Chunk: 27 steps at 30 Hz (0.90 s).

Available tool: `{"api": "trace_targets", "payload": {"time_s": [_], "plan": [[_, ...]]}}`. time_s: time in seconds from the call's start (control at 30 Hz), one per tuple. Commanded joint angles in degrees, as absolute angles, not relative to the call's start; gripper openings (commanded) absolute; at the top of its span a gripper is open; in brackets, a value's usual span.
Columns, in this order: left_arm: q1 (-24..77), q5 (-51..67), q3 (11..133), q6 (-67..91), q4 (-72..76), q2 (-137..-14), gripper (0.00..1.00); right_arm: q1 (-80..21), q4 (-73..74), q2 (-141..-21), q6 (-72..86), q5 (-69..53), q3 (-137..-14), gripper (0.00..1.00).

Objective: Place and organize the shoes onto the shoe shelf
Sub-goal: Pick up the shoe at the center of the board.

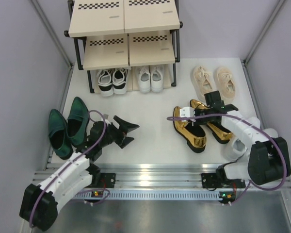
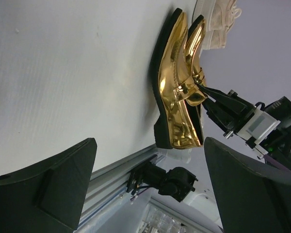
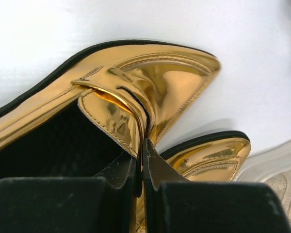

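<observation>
Gold loafer (image 3: pixel 160 77) sits on the worktop (image 1: pixel 155 143), its tongue pinched by the right end effector (image 3: pixel 143 148); the left end effector (image 1: pixel 132 134) hovers spread wide near the green loafers (image 1: pixel 68 128).

Left gripper (image 1: pixel 130 134) wide open; right gripper (image 3: pixel 144 160) clamped shut, arm reaching forward.

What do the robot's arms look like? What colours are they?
The left arm and the right arm both have smooth white shells with chunky black joints and black bases. A thin purple cable loops along each arm. The fingers at the ends are matt black wedges, wide at the back and narrower at the tip.
</observation>
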<state>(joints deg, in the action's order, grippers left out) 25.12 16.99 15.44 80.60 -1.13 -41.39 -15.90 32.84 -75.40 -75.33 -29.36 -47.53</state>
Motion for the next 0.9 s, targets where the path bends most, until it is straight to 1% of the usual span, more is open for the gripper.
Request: {"api": "trace_targets", "payload": {"time_s": [0.0,0.13,0.33,0.53,0.6,0.63,0.7,0.77,0.8,0.87], "plan": [[25.57,22.14,18.19,83.32,12.11,-46.91,0.98,-17.57,33.92,-70.58,-68.03,-38.93,-53.52,0.0],[26.98,26.36,22.66,83.06,17.47,-57.53,0.98,-22.58,33.23,-66.55,-63.22,-41.74,-55.1,0.0],[29.7,29.18,30.93,82.53,20.65,-68.18,0.98,-31.02,29.1,-63.37,-54.34,-42.01,-56.25,0.0],[31.38,29.71,34.36,84.72,23.64,-72.16,0.97,-37.08,24.97,-61.53,-48.79,-40.26,-57.66,0.0],[31.55,29.53,34.54,85.25,23.64,-72.33,0.94,-38.75,22.95,-61.52,-47.38,-39.12,-57.57,0.0],[31.55,29.27,34.54,85.6,23.64,-72.25,0.91,-39.19,22.68,-61.96,-47.29,-38.59,-57.57,0.0],[31.55,29.27,34.37,86.04,23.64,-71.9,0.79,-40.16,22.15,-62.4,-46.67,-37.54,-57.48,0.0],[31.55,29.53,34.1,86.05,23.64,-71.63,0.71,-40.43,21.62,-62.93,-46.5,-37.09,-57.31,0.0],[31.47,29.62,34.01,86.04,23.64,-71.37,0.6,-40.43,21.45,-63.02,-46.41,-36.92,-57.3,0.0],[31.47,29.36,33.49,85.34,23.64,-71.02,0.46,-40.52,21.45,-63.19,-46.23,-37.09,-57.39,0.0]]}}
